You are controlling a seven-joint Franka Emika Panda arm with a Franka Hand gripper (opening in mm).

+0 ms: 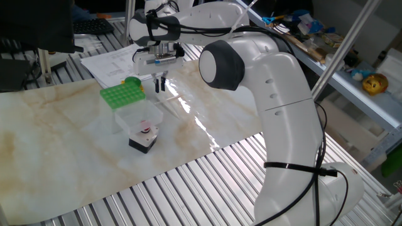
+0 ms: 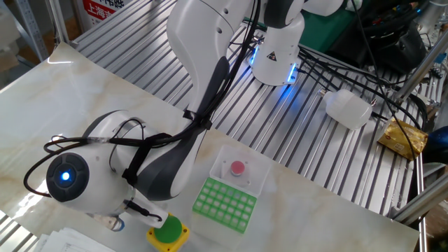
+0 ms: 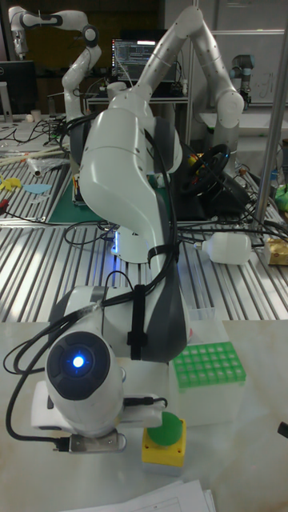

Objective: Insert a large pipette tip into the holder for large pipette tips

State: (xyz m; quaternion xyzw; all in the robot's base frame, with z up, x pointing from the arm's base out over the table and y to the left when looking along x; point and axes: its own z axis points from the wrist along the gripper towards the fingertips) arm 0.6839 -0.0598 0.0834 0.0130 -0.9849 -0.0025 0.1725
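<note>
The gripper (image 1: 161,85) hangs beside the green rack (image 1: 122,95), jaws narrow with nothing visible between them, and every rack hole looks empty, so insertion remains.

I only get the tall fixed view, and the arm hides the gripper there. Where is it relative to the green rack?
Observer: The gripper hangs beside the green rack, near the green-and-yellow knob, not over the holes.
Operator: Holding a tip?
Observer: No; its fingers look slightly apart, nothing visible between them.
Operator: Anything else close?
Observer: A black-and-white box with a red button stands next to the rack, partly under a clear container.
</note>
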